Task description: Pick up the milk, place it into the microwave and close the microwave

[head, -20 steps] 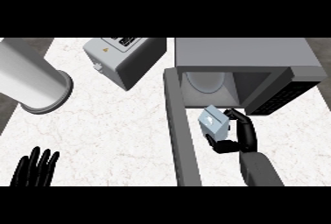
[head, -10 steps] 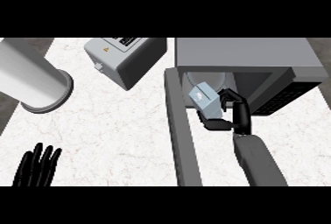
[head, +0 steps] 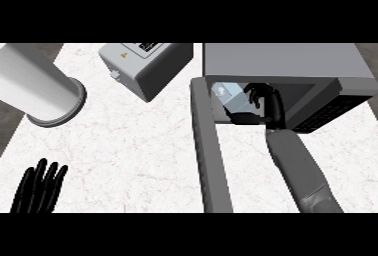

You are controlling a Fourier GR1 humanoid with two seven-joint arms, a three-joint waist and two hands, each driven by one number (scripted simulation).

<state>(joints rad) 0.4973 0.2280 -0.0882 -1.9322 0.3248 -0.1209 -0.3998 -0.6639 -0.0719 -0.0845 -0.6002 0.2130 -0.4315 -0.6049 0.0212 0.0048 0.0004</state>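
On the marble bench [head: 140, 145], the microwave [head: 284, 70] with its door [head: 209, 150] swung open half hides the milk [head: 230, 97] in its cavity, right hand [head: 260, 102] curled around it, while the left hand [head: 38, 187] rests open, cut off low.

Worktop [head: 140, 150] carrying, far left, a cylinder [head: 37, 92], a toaster [head: 144, 65] right of it, and at far right the microwave [head: 284, 65], its door [head: 210, 150] swung open toward the near edge; milk [head: 235, 100] inside the cavity, right hand [head: 262, 102] around it; left hand [head: 37, 187] at near-left edge
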